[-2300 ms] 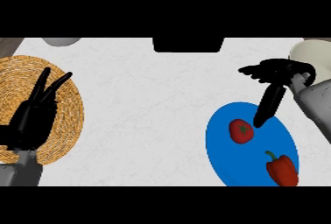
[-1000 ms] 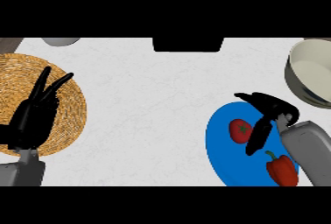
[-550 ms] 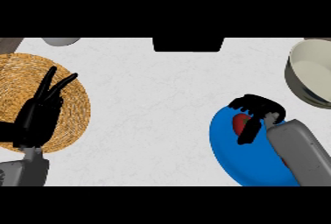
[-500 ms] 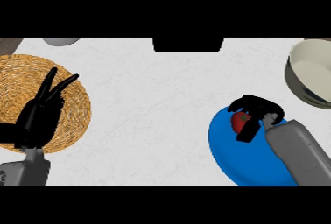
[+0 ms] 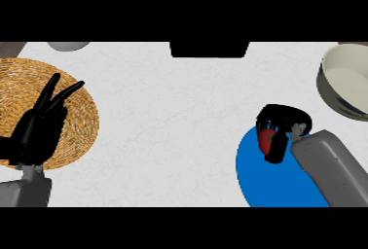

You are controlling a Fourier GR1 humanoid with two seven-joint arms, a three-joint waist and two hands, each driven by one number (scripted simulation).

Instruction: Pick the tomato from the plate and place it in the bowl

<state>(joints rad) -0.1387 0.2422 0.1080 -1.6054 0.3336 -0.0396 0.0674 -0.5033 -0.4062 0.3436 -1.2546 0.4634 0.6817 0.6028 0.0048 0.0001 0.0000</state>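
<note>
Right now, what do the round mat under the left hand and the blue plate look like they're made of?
The round mat looks like woven straw or wicker: tan, with fine concentric ridges. The blue plate looks like smooth glazed ceramic or plastic: a flat, uniform colour with no texture; which one can't be told.

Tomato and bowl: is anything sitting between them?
Only the right hand's curled fingers round the tomato, then bare counter up to the bowl, as the head view shows.

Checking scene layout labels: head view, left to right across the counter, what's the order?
left robot hand over the woven mat → blue plate → right robot hand curled round the tomato at the plate's far edge → bowl at the right edge.
</note>
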